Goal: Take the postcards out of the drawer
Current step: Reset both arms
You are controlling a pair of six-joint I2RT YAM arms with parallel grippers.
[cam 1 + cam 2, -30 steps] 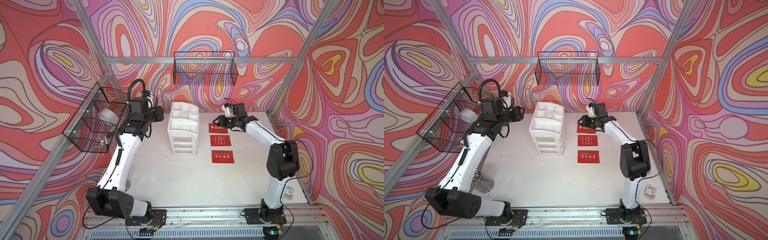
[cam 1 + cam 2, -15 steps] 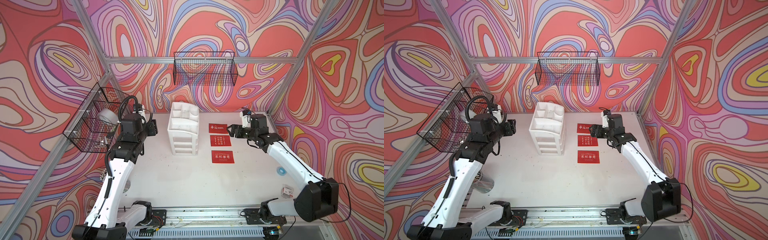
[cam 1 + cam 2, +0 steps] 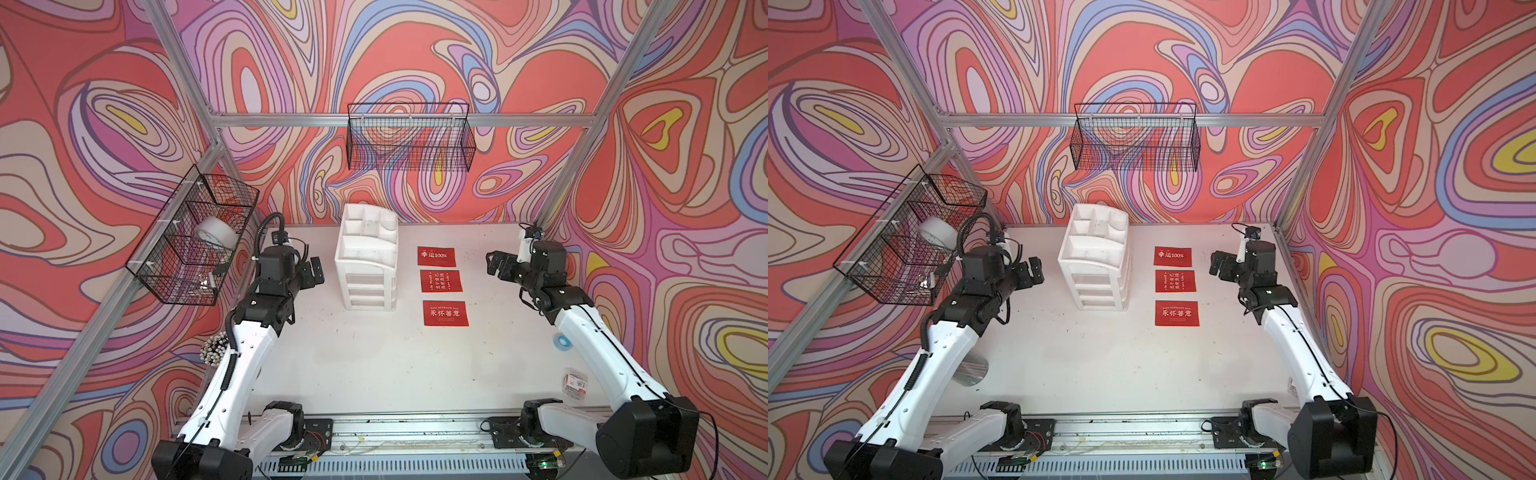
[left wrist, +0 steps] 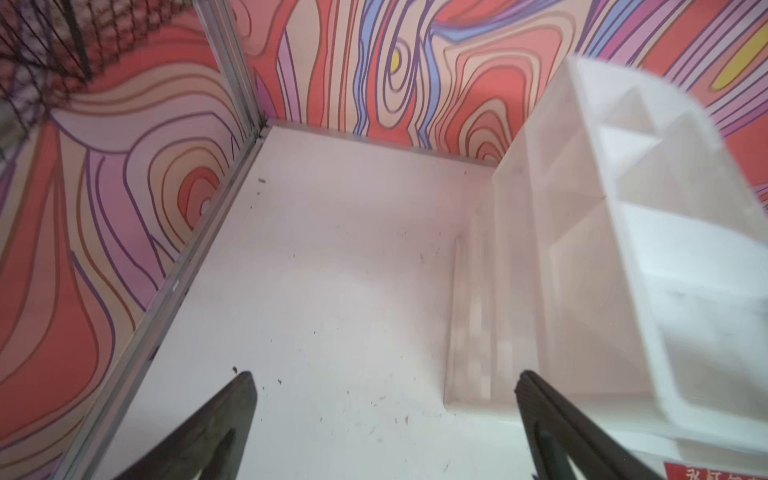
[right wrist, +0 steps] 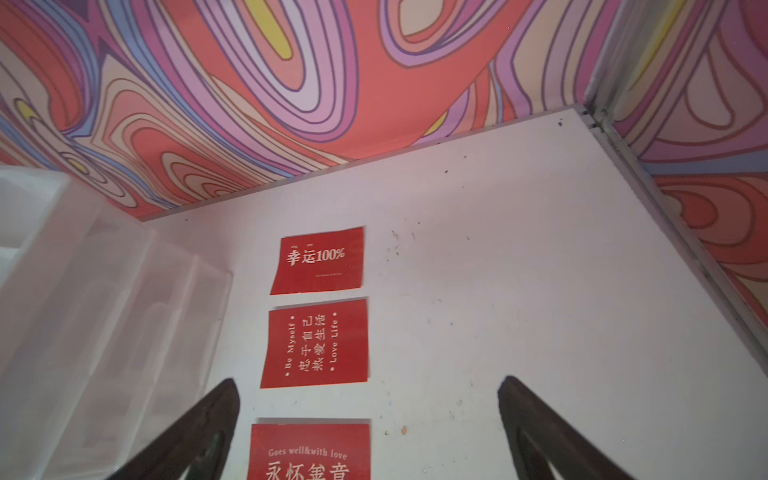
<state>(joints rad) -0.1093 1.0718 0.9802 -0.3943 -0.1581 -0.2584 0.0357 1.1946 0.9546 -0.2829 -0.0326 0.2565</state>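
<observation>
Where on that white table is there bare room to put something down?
Widest: the bare table on the near side of the organizer and postcards. A smaller strip lies between the postcards and the right gripper. Tight: the gap between organizer and postcards.

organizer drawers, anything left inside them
Nothing red shows through the clear drawers; the three postcards lie on the table beside the organizer. Deeper inside is hidden by its shell.
</observation>
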